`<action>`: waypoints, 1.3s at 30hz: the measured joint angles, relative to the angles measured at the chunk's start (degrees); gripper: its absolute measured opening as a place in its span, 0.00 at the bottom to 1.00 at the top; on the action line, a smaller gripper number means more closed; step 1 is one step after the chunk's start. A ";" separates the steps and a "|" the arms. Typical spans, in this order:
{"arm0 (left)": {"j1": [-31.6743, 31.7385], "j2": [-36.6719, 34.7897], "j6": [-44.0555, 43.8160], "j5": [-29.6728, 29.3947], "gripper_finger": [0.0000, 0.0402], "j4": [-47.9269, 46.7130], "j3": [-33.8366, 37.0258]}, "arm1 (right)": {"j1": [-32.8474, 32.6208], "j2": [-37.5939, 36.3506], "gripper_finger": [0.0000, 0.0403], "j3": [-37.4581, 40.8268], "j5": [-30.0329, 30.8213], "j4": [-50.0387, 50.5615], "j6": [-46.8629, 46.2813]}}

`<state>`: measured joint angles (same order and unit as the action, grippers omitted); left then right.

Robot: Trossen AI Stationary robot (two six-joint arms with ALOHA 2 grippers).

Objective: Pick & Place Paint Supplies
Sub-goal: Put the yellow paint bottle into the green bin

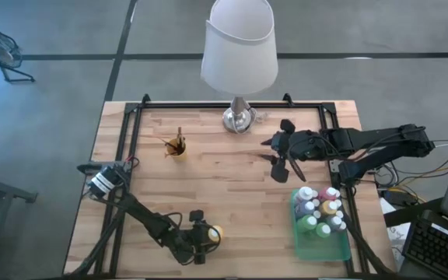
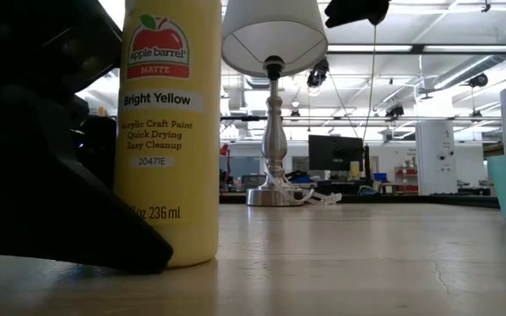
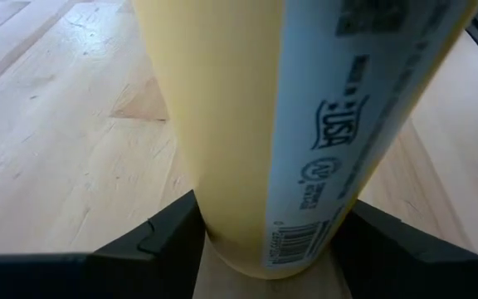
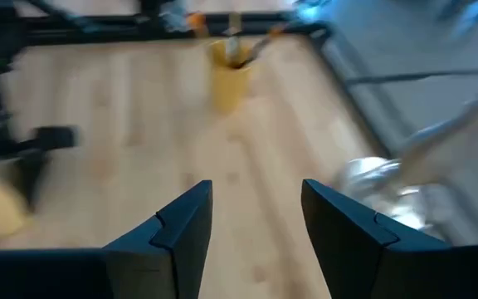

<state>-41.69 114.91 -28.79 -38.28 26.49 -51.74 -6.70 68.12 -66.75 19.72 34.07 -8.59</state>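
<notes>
While upright at table's near edge, yellow paint bottle (image 3: 247, 124) clamped between left gripper (image 1: 201, 237) fingers (label reads Bright Yellow). Right gripper (image 4: 256, 220) jaws apart, empty, above table (image 1: 232, 167) near lamp (image 1: 239, 54).

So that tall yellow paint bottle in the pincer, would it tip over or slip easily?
Probably tippy: the yellow paint bottle stands tall and narrow on the wooden table. Its round, smooth side might slide or twist between the left pincer fingers, which sit low on either side. Lying down, it would likely roll.
</notes>
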 joint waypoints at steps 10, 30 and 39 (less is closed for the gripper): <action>0.07 -0.74 0.15 0.23 0.58 -0.08 -0.01 | -3.94 2.33 0.42 6.45 -15.92 -9.95 -1.35; 0.80 -1.60 -0.28 0.91 0.58 -0.56 -0.03 | -15.67 27.60 0.42 -6.56 -18.24 -19.43 4.31; 1.14 -1.60 -0.38 0.96 0.58 -0.54 -0.10 | -16.65 34.48 0.49 -14.71 -18.28 -17.64 4.32</action>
<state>-40.56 113.32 -29.17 -37.31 25.95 -51.83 -23.35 102.60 -81.47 1.43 16.43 -4.26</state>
